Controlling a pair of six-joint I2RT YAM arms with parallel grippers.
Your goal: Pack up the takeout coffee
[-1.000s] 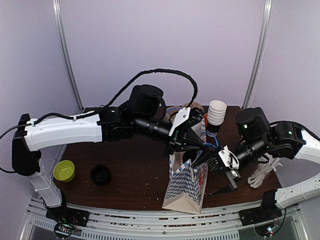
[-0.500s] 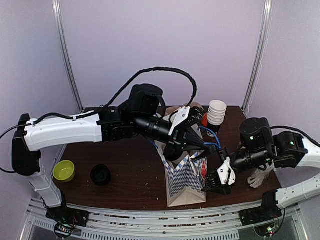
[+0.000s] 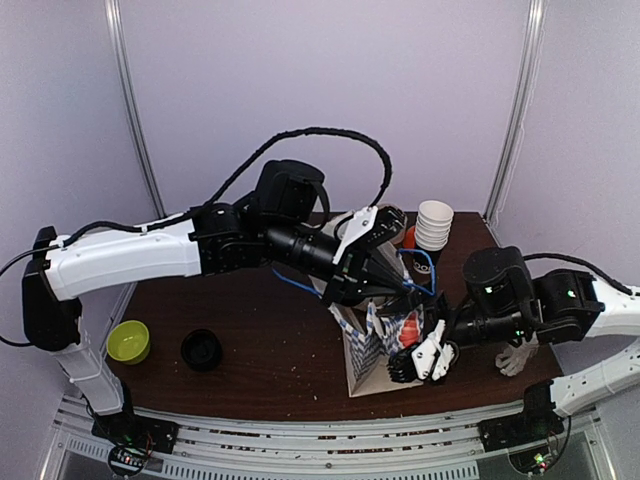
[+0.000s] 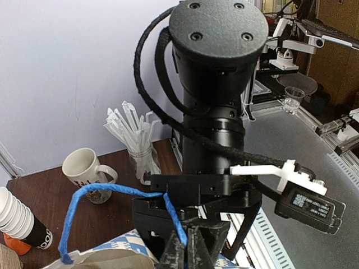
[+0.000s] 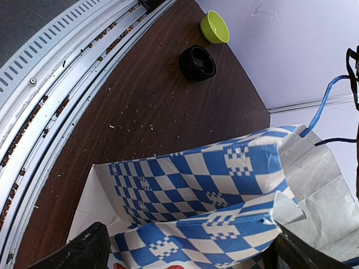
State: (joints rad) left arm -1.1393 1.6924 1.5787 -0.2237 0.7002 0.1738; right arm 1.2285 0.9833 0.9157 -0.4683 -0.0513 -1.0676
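Takeout coffee unseen; bag (image 3: 368,352) contents hidden

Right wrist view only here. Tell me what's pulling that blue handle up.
Observer: The left gripper is shut on the handle, lifting it above the bag.
Operator: Give me my right gripper's position from above.
Observer: The right gripper is open, low beside the bag, on the side nearest its own arm.
Operator: Report what's behind the bag.
Observer: A cup stack stands at the table's far edge; the left wrist view also shows a mug near it.
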